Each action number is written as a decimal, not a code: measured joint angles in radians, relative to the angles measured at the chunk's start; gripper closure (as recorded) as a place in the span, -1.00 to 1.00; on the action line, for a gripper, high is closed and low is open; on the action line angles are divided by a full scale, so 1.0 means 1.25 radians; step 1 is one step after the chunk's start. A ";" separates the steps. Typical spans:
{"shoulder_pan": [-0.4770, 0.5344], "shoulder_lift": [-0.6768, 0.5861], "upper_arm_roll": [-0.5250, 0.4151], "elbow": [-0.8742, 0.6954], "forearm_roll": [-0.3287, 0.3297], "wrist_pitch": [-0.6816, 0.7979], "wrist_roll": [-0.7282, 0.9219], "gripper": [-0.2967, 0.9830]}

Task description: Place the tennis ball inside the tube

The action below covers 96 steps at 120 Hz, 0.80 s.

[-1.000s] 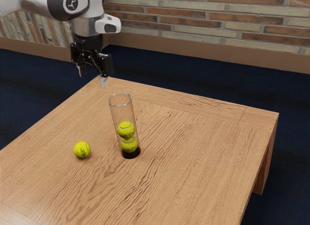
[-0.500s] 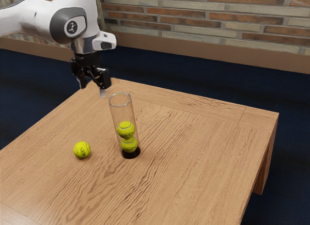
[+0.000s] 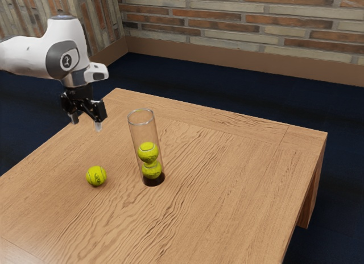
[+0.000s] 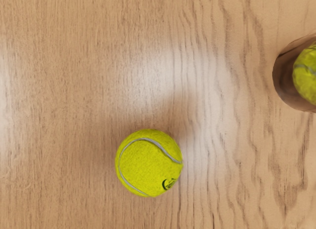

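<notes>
My gripper (image 3: 86,126) hangs open above the table, higher than the loose tennis ball (image 3: 96,176), its two fingertips apart with nothing between them. That ball rests on the wood beside the tube, on the exterior view's left of it. The clear tube (image 3: 135,130) stands upright on its dark base and holds two tennis balls, one (image 3: 148,152) on top of the other (image 3: 152,170). In the wrist view the loose ball (image 4: 149,163) lies below my hand, and part of the tube (image 4: 284,76) with a ball (image 4: 306,73) inside appears at the edge.
The wooden table (image 3: 239,178) extends around the ball and tube, with bare wood between the two. Its far edge runs behind the tube. Dark blue floor (image 3: 227,87) and a brick wall (image 3: 256,25) lie beyond.
In the exterior view my gripper has moved left and down, away from above the tube's side and toward the loose ball. The balls and tube have stayed where they were.
</notes>
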 joint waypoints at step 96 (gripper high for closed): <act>0.064 0.148 -0.010 -0.144 -0.062 0.259 0.002 -0.54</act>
